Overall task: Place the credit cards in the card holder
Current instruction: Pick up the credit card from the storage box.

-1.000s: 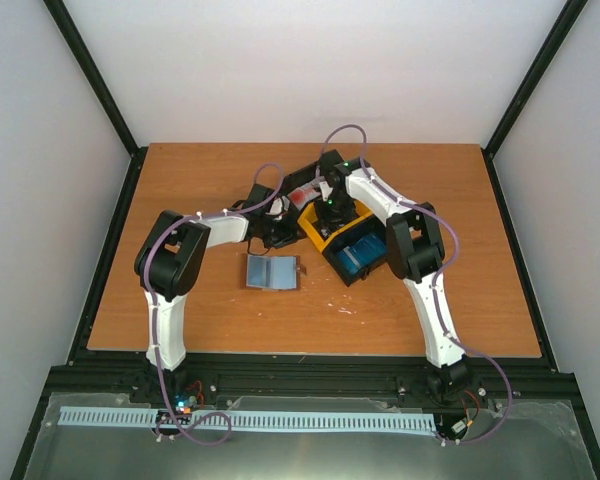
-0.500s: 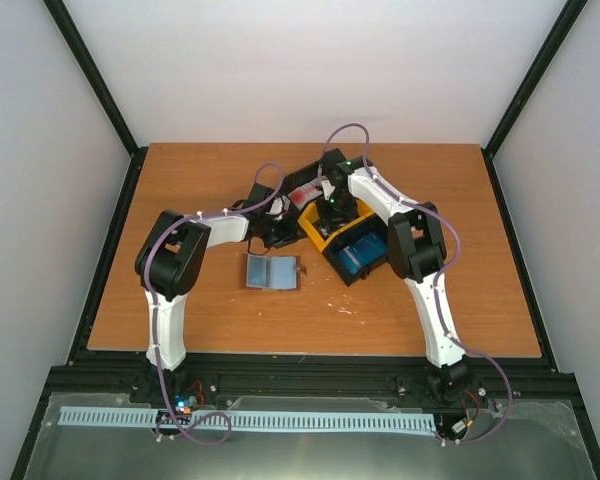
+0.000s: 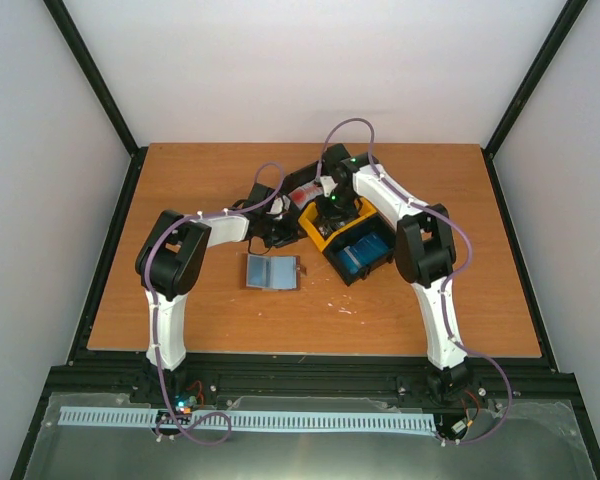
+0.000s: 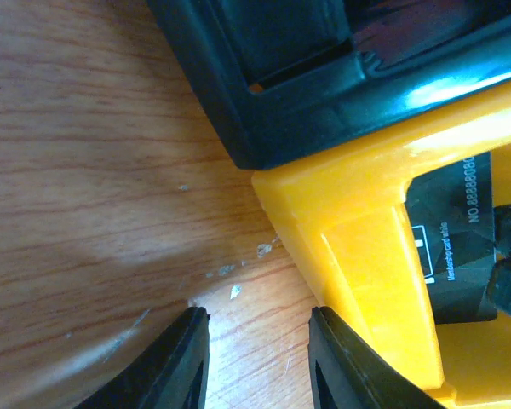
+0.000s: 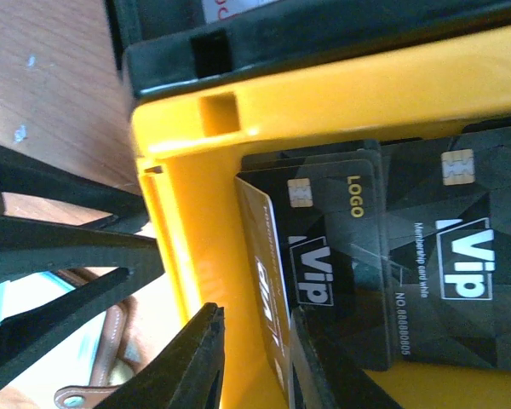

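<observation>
Three bins sit touching one another just past the middle of the table [image 3: 180,320]. A yellow bin [image 5: 341,94] is in the centre. A far black bin [image 4: 264,128] holding red-and-white cards [image 3: 302,192] sits against its far-left side, and a near black bin [image 3: 350,279] holding blue cards [image 3: 360,252] against its near-right side.

The card holder [image 3: 272,272] lies open on the wood with its grey-blue lining up. It is on the near-left side of the yellow bin, apart from it and closer to the table's near edge.

Dark credit cards [image 5: 443,247] lie flat and overlapping on the floor of the yellow bin. One of them, the tilted card [image 5: 268,281], stands up on its edge against the bin's left wall.

The right gripper [image 5: 255,341] reaches down into that bin with a jaw on either side of the tilted card. I cannot tell whether it has pinched the card.

The left gripper [image 4: 255,358] hangs low over bare wood beside the yellow bin's corner. Its jaws are apart with nothing between them.
</observation>
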You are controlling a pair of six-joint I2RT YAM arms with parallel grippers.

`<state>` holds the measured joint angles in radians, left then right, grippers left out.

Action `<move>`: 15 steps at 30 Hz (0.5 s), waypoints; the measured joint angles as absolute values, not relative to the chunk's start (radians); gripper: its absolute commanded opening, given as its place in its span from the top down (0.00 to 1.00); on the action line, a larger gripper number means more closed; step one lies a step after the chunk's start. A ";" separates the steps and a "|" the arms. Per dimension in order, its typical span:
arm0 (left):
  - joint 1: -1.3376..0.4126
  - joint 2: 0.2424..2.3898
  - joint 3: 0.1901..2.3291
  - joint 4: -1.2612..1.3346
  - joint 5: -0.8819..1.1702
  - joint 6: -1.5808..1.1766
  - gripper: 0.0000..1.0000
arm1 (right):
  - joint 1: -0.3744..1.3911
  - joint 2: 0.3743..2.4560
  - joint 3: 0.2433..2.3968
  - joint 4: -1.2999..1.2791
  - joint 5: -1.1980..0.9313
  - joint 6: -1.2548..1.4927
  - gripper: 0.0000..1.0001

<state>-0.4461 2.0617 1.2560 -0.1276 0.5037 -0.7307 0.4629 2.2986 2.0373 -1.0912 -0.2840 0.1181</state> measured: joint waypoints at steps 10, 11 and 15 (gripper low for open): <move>-0.446 2.062 1.256 -0.127 0.503 -0.731 0.65 | 0.464 2.281 1.992 -1.078 -0.370 0.114 0.78; -0.446 2.062 1.256 -0.127 0.503 -0.731 0.65 | 0.464 2.281 1.986 -1.082 -0.377 0.113 0.77; -0.446 2.062 1.256 -0.127 0.503 -0.731 0.65 | 0.467 2.281 1.974 -1.093 -0.393 0.113 0.75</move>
<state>-0.4461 2.0617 1.2560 -0.1268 0.5034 -0.7307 0.4671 2.2807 1.9736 -1.0927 -0.3927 0.1127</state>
